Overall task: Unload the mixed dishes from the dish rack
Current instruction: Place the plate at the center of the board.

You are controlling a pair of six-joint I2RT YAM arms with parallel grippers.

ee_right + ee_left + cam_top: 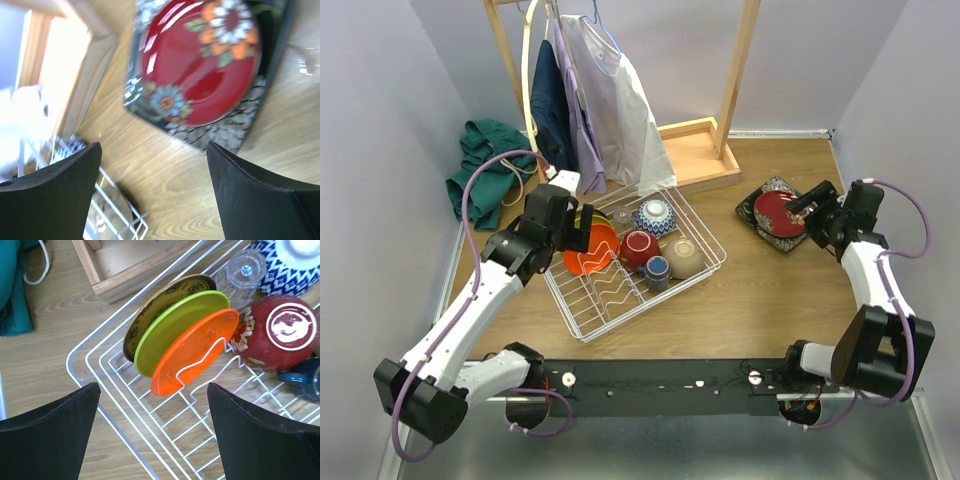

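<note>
- The left gripper [152,390] is held wide open and empty. Its jaws are spread to either side of the upright plates, which reads as a line-up for a grasp on a rim.
- Straight ahead of it, the orange plate [192,352] is stood on edge against a wavy slot wire. It is nearest the jaws, so it is judged the likeliest next pick.
- Just behind it, the green plate [172,325] and a dark plate [150,310] are leaned in the same row. They are packed close, so only thin rims are offered and a neighbour could be nudged.
- Beyond the jaws to the right, a glass [242,272], a red bowl [280,335] and a blue-white bowl [290,265] are set upside down inside the rack [85,347]. A cup [307,382] is set beside them.
- A tan bowl [685,257] is seen farther right in the top view.
- The right gripper [153,147] is spread open with nothing between its fingers. It is hung above the table [165,175], well apart from the rack.
- Just ahead of it, the red plate [200,60] is laid flat on the black plate [220,131]. They are stacked so that unloaded dishes take up one spot.
- To its left, a rack corner and the stand base [65,65] are seen, blurred.
- The task is judged partly done: two dishes are out and the rest are in the rack.
</note>
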